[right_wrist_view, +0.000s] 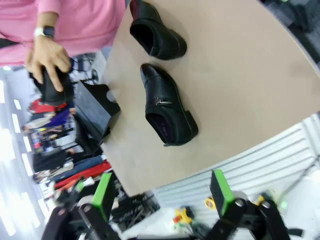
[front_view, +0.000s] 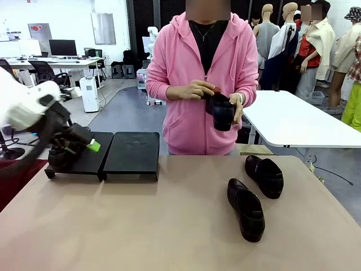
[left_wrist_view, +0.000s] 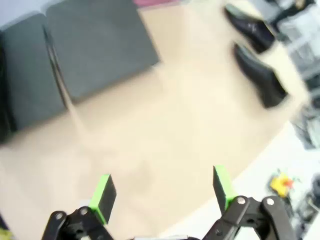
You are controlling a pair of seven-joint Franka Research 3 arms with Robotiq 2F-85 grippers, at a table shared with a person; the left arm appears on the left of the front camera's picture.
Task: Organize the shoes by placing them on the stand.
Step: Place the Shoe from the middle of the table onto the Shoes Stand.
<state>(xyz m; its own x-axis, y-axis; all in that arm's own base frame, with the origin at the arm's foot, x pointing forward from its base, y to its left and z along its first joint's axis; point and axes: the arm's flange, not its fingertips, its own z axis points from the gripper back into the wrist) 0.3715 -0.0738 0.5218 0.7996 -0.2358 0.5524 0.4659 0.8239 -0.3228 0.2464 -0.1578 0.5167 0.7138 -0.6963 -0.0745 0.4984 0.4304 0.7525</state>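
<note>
Where the shoes [front_view: 246,209] lie: two on the counter [front_view: 141,237], well right of the stand [front_view: 131,152]; long axes run roughly away from us
Nearer arm: right gripper [right_wrist_view: 162,187], spread apart
Left gripper [left_wrist_view: 162,185]: apart; seemingly over the stand's left end

I see two glossy black loafers [front_view: 246,209] resting soles-down on the table's [front_view: 169,226] right side, near each other. A third loafer [front_view: 221,112] is up in the person's hands [front_view: 194,90]. The black stand [front_view: 131,152], two flat-topped sections side by side, sits far left.
</note>
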